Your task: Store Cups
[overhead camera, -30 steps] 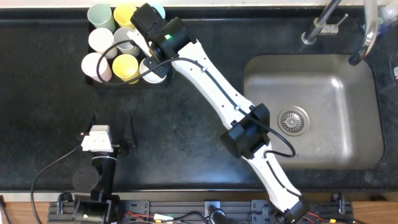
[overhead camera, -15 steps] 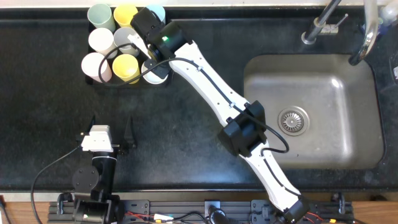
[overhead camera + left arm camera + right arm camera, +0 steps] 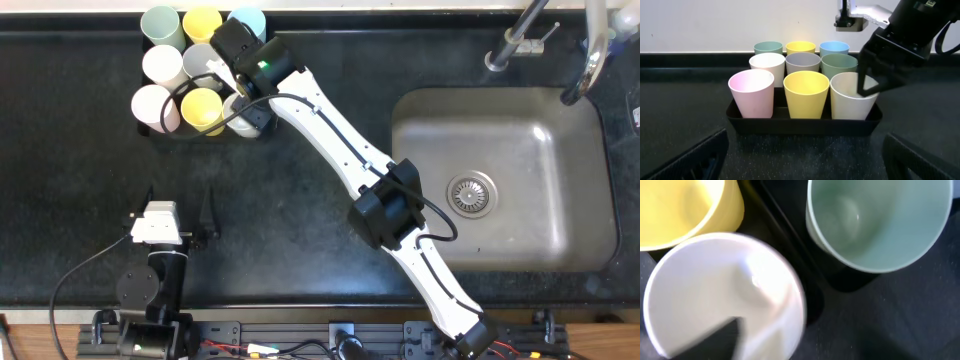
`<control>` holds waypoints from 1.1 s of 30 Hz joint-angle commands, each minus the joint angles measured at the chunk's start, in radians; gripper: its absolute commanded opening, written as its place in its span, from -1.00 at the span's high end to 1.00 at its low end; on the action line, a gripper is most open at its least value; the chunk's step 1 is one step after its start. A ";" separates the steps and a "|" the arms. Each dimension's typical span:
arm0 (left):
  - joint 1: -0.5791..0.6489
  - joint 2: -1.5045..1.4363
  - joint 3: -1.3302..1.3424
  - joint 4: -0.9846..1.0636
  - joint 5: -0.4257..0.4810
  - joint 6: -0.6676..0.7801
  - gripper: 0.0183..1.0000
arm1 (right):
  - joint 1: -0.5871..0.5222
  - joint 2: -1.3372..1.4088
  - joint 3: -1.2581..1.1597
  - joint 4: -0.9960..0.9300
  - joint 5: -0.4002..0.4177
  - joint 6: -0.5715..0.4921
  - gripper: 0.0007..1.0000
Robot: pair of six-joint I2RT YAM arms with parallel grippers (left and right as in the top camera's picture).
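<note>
The right hand (image 3: 871, 82) hung at the far rim of the cream cup (image 3: 850, 105), part of it dipping into the mouth. The hand had let go of the wall. That cup stood upright in the front corner slot of the black tray (image 3: 805, 126), just beside the yellow cup (image 3: 806, 92) and the sage green cup (image 3: 839, 65).

The step looked like setting the cup down. It was best to see the base sit flat, then rise straight up, so the rim was not dragged against its neighbours.

The left hand (image 3: 802, 145) was held open above the surface (image 3: 940, 120), well apart from the tray. The tray held nine cups in three rows, and every inside that showed was empty.
</note>
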 commanded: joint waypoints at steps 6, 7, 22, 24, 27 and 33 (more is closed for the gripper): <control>-0.001 -0.007 -0.003 0.000 0.005 0.018 -1.00 | -0.010 -0.008 0.057 0.013 0.001 0.095 -1.00; -0.001 -0.007 -0.003 0.000 0.005 0.018 -1.00 | -0.016 -0.014 0.074 0.013 0.001 0.107 -0.99; -0.001 -0.007 -0.003 0.000 0.005 0.018 -1.00 | -0.235 -0.344 0.293 -0.162 0.352 0.246 -1.00; -0.001 -0.007 -0.003 0.000 0.005 0.018 -1.00 | -0.314 -0.414 0.293 -0.296 0.329 0.331 -1.00; -0.001 -0.007 -0.003 0.000 0.005 0.018 -1.00 | -0.433 -0.511 0.264 -0.332 0.315 0.339 -1.00; -0.001 -0.007 -0.003 0.000 0.005 0.018 -1.00 | -0.612 -0.803 0.025 -0.332 0.121 0.349 -1.00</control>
